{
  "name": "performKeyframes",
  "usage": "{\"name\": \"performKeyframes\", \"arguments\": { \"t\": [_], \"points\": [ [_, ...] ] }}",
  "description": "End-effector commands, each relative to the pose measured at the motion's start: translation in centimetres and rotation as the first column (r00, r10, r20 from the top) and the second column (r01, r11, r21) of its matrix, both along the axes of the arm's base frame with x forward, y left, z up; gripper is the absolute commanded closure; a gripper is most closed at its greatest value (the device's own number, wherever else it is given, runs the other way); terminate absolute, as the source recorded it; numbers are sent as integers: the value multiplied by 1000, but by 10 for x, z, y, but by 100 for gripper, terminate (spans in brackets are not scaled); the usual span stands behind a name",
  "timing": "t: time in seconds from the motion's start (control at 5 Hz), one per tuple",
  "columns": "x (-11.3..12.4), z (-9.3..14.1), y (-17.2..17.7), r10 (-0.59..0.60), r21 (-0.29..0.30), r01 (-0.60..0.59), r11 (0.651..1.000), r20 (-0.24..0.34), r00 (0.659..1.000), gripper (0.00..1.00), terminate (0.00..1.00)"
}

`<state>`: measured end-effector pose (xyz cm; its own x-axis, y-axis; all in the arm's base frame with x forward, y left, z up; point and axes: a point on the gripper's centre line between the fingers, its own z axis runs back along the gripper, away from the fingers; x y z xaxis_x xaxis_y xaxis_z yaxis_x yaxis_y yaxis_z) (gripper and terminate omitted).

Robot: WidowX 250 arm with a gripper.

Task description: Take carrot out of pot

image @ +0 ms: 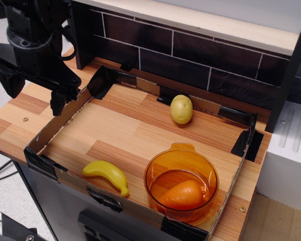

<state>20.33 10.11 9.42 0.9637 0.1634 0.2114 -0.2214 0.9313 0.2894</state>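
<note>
The pot (181, 182), a round translucent orange tub, stands nearest the camera in the front right corner of a shallow cardboard-walled tray (65, 118) set on a wood-grain counter (10, 125). The carrot (183, 195) lies on its side on the pot's floor, toward the pot's near wall, its fat end to the right and its tapered end to the left. A small tab handle juts from the pot's far rim. Just left of the pot, along the tray's front wall and apart from the pot, a yellow banana (107, 174) rests with its curved back upward. Farther back from the pot, near the tray's rear wall, a round yellowish potato (181, 109) sits alone. Behind that wall rises a dark tiled backsplash (190, 55) topped by a pale wooden shelf. Far to the pot's upper left, over the tray's left wall and well apart from every toy, hangs the black gripper (32, 88), its two fingers spread wide and holding nothing.
</note>
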Motion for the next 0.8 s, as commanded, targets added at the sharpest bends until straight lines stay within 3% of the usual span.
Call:
{"name": "performKeyframes", "arguments": {
  "t": [0.0, 0.2, 0.4, 0.6],
  "points": [
    [0, 0, 0, 0, 0, 0, 1000, 0, 1000, 0, 0],
    [11, 2, -15, -105, 2, 105, 994, -27, 994, 0, 0],
    [20, 7, -42, -267, -24, 266, 964, -28, 963, 0, 0],
    [28, 11, -79, -423, -61, 420, 905, -43, 905, 0, 0]
  ]
}}
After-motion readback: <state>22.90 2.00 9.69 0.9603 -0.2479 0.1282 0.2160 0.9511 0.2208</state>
